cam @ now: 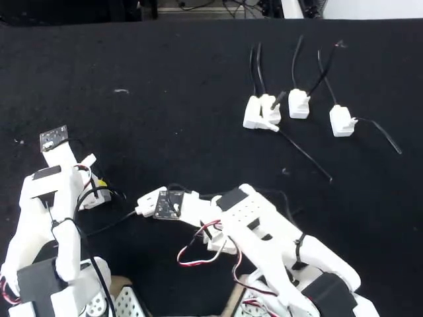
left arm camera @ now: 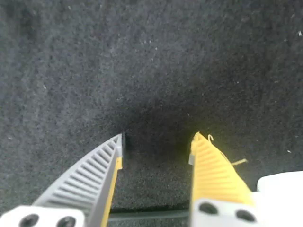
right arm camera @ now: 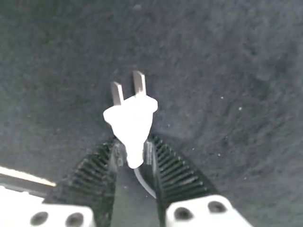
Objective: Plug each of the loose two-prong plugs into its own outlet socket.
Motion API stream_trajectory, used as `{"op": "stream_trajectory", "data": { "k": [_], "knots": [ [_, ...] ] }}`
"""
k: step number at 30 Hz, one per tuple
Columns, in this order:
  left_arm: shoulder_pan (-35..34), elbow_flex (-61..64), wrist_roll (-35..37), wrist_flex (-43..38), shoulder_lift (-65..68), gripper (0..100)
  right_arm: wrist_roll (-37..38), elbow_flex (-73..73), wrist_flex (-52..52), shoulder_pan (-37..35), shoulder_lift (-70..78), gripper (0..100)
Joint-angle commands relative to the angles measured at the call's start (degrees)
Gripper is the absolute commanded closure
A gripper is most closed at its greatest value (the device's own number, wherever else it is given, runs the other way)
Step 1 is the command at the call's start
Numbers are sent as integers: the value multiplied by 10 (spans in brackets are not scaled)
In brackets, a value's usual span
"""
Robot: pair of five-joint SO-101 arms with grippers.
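A white two-prong plug (right arm camera: 130, 118) sits between the black ribbed fingers (right arm camera: 177, 175) of my right gripper (right arm camera: 132, 145), which is shut on its body, prongs pointing away over the black mat. From above, that gripper (cam: 143, 206) lies low near the table's front centre, pointing left. My left gripper (left arm camera: 158, 142) is open over bare mat, nothing between its grey and yellow fingers (left arm camera: 214, 170); in the high view it (cam: 98, 193) is at the front left. White outlet sockets with black cables lie at the back right: a close pair (cam: 262, 112), one (cam: 299, 104) and another (cam: 342, 121).
The black mat (cam: 165, 99) covers the whole table. Thin black cables (cam: 305, 155) trail from the sockets toward the middle right. Red and white wires (cam: 198, 246) loop off the right arm near the front edge.
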Motion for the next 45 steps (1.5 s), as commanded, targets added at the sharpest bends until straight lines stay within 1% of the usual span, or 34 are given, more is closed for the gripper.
{"op": "stream_trajectory", "data": {
  "k": [1,5,14,18,24,26,29,31,33,39,43,45],
  "knots": [
    [-10,-9,5,-4,-13,770,-2,-15,-16,-8,-10,984],
    [-10,-9,5,-4,-13,770,-5,-19,-47,-11,-14,984],
    [-10,-9,5,-5,-13,770,-8,-27,-44,-11,-10,984],
    [-10,-9,5,-5,-13,770,-68,-29,-48,-11,-11,985],
    [-9,-9,5,-5,-13,770,-106,-26,-56,-10,-15,979],
    [-9,-10,5,-5,-13,770,-106,-25,-69,-10,-15,934],
    [-9,-11,5,-5,-13,770,-118,-25,-96,-9,-15,822],
    [-9,-11,5,-5,-13,770,-122,-25,-102,-9,-15,765],
    [-9,-11,5,-5,-13,770,-122,-25,-98,-9,-15,739],
    [-9,-11,5,-5,-13,770,-122,-21,-96,-8,-15,777],
    [-9,-10,5,-5,-13,770,-122,-20,-95,-7,-15,831],
    [-9,-10,5,-5,-13,770,-121,-25,-84,9,-15,876]
  ]
}}
